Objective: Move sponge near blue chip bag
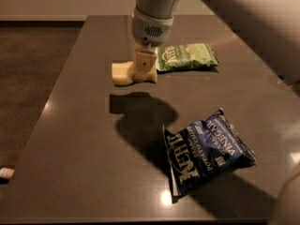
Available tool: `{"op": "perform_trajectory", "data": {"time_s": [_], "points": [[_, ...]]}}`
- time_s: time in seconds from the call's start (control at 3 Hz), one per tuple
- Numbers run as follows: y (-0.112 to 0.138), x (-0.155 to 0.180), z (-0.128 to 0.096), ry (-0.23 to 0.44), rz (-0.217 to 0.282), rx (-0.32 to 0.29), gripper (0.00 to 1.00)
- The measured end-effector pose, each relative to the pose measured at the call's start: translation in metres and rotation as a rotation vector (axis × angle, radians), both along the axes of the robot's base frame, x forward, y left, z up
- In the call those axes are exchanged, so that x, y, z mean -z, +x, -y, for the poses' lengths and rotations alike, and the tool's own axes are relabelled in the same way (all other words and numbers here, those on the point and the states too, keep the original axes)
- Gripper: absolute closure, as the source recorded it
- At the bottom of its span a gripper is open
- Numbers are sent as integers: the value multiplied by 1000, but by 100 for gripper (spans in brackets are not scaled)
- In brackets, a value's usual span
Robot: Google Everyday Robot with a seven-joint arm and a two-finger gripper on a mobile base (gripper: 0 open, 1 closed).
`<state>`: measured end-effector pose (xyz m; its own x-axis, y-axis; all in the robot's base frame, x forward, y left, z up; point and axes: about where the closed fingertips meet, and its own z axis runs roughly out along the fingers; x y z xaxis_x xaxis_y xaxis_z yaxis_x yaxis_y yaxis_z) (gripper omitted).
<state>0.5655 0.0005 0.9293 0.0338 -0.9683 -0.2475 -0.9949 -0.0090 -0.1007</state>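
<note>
One claw (145, 70): hangs straight down from the grey wrist, over the far half of the counter.
Claw state: clenched on the sponge; one pale finger (144, 61) lies across the sponge's front face.
Sponge (121, 74): pale yellow block, held clear of the counter, its left end sticking out past the claw.
Shadow (140, 114): dark patch on the counter, nearer the camera than the sponge and apart from it.
Arm (154, 13): pale and thick, coming in from the upper right and filling the top right corner.
Green chip bag (186, 56): lies flat on the counter, just right of the claw and the sponge's right end.
Blue chip bag (208, 151): crinkled, dark, with white lettering that includes "VINEGAR"; lies slanted on the near right part of the counter, well apart from the sponge.
Counter (79, 163): dark and glossy, with a bright glint beside the blue chip bag's near left corner.
Floor (33, 78): brown, left of the counter.
Small pale thing (4, 172): on the floor at the left edge, too small to tell what it is.
</note>
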Motion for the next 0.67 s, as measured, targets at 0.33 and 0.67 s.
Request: {"op": "perform_trajectory", "data": {"time_s": [0.33,0.67], "points": [[-8,-3,53,11,-9,97,100],[-33,-5,96,29,-21,180,100]]}}
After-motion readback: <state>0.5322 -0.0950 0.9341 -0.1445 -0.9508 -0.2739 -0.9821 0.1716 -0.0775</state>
